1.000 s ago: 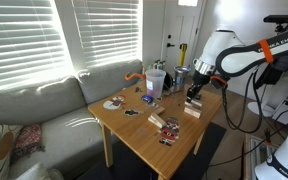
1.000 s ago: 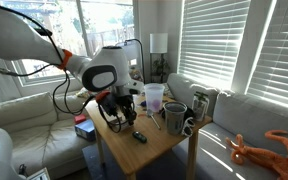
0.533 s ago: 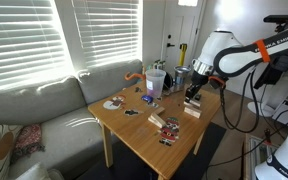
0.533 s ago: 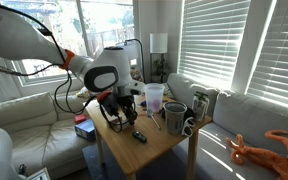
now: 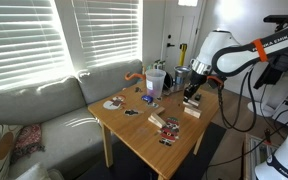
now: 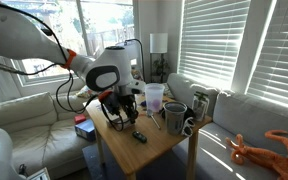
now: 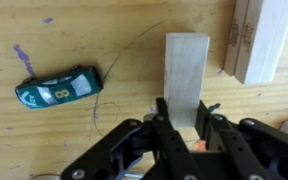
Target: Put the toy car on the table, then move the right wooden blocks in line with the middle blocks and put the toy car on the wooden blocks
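In the wrist view the gripper (image 7: 187, 120) has its jaws clamped on the near end of a pale wooden block (image 7: 187, 65), which points straight away from it across the light-wood table (image 7: 104, 30). The toy car (image 7: 59, 87) – dark teal with a yellow roof number – lies on the bare tabletop beside that block, clearly apart from it. A second wooden block (image 7: 259, 38) lies just past the held one, on the side away from the car. In an exterior view the gripper (image 5: 192, 97) hangs low over the table edge nearest the arm.
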